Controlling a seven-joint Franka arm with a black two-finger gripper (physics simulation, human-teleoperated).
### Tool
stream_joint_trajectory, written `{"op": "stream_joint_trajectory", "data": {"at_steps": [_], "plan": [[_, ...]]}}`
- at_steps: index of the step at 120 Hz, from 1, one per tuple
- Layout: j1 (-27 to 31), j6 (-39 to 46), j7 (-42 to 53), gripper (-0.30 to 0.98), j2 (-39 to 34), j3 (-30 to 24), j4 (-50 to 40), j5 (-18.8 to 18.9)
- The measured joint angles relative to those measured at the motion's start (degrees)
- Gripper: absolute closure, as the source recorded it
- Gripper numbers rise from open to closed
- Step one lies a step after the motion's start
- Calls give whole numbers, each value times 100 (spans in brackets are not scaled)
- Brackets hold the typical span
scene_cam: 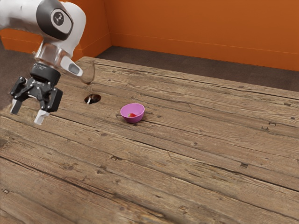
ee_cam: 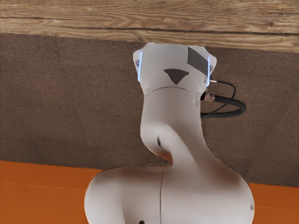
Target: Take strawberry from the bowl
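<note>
Weathered brown wood nearest the camera: a broad surface [scene_cam: 154, 186] with knots and dark seams, stretching back into the room. On it, a small pink bowl [scene_cam: 133, 120] stands upright. Inside the bowl, low down, lies a red strawberry [scene_cam: 132, 115]; it is too small to tell which way its long axis points.

One white robot arm [scene_cam: 58, 17] reaches in from the exterior view's upper left. Its black pincer [scene_cam: 28, 112] hangs raised, with its two pale-tipped fingers spread apart and nothing between them. From the pincer, the strawberry lies well off toward the exterior view's right. The coming move depends on that sideways gap: the pincer should travel across until it is over the bowl, then go down inside the rim.

A clear stemmed glass [scene_cam: 92, 99] with a dark foot stands between the pincer and the bowl in the exterior view, nearer the bowl. The arm could knock it on the way, so a path that keeps high or swings around it seems wise.

The wrist view looks back at the arm's own smooth, pale body. Behind the surface are a dark brown floor [scene_cam: 140, 58] and a plain bright orange wall [scene_cam: 201, 28].
</note>
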Motion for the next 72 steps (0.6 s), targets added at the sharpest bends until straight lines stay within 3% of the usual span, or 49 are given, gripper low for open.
{"op": "stream_joint_trajectory", "data": {"at_steps": [12,18,20,25,28,37,50,60,72], "plan": [[76,1752,-48,0,329,-108,631,5],[-180,2401,-74,0,771,29,1122,23],[-457,2593,-83,0,907,271,1245,63],[-1589,3018,-106,0,1402,1455,1786,215],[-1836,3228,-122,0,1848,1813,2324,275],[-1302,3704,-102,0,3455,1336,4132,331],[-846,4810,246,1,4753,931,4996,420],[-681,5399,498,19,5633,658,5643,460],[-529,5942,791,35,6106,443,5891,483]]}}
